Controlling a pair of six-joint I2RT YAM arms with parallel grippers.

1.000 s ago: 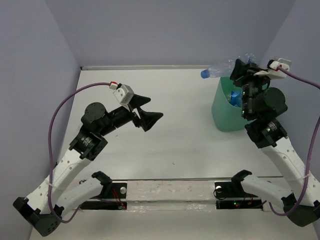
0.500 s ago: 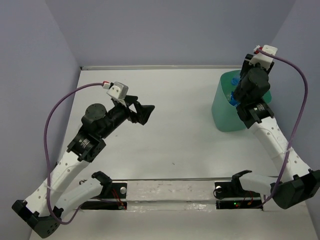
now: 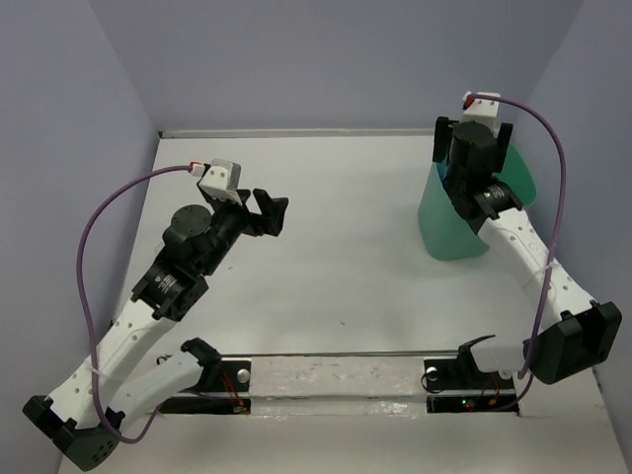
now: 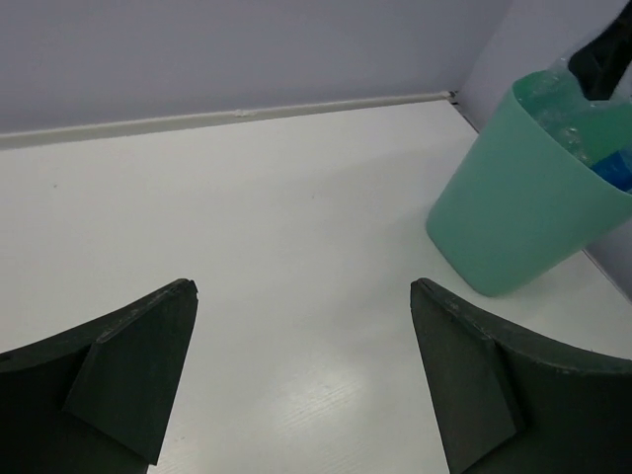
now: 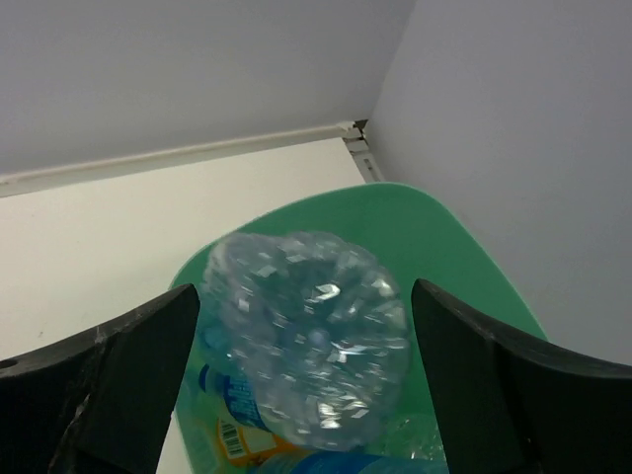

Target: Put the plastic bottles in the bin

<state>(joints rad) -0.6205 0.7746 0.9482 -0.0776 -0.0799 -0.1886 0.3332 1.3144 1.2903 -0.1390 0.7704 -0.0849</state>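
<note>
Right gripper (image 5: 301, 289) swung over bin (image 5: 464, 259), spread wide, bottle (image 5: 308, 341) loose; left gripper (image 4: 304, 286) spread above white table (image 4: 247, 197), lilac walls (image 4: 197, 49)

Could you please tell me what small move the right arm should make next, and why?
Probably lift the right gripper clear of the bin: its jaws stand wide apart, not touching the bottle, base-up above the bottles inside.

Bin (image 3: 446, 229) far right — bottles (image 5: 235, 413) inside, one seemingly uppermost
</note>
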